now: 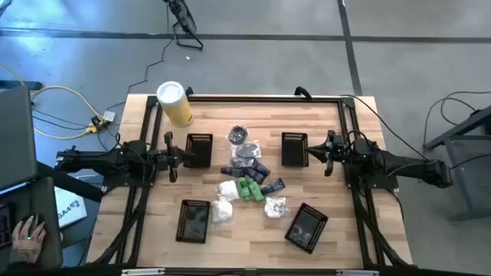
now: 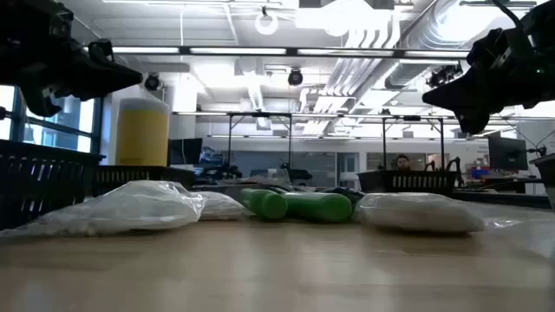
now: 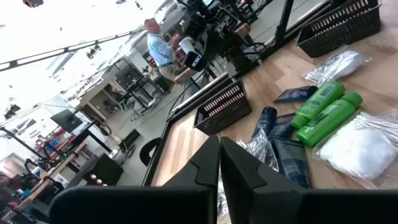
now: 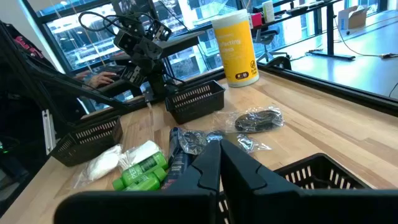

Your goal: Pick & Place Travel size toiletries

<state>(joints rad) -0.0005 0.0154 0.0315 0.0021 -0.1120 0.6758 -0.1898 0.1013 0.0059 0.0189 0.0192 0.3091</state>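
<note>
both my jaws together, holding nothing; left gripper (image 1: 170,157) mid-left, right gripper (image 1: 328,153) mid-right, toiletries (image 1: 247,184) piled at centre of bench (image 1: 253,239).

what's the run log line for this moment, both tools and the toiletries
left tool: shut, empty, raised at table's left | right tool: shut, empty, raised at right | toiletries: heaped mid-table, untouched | baskets: look empty

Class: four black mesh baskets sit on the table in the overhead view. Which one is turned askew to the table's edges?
The near-right basket, below the right arm. It sits rotated, corners pointing at the table's edges, while the other three lie square with the table.
</note>
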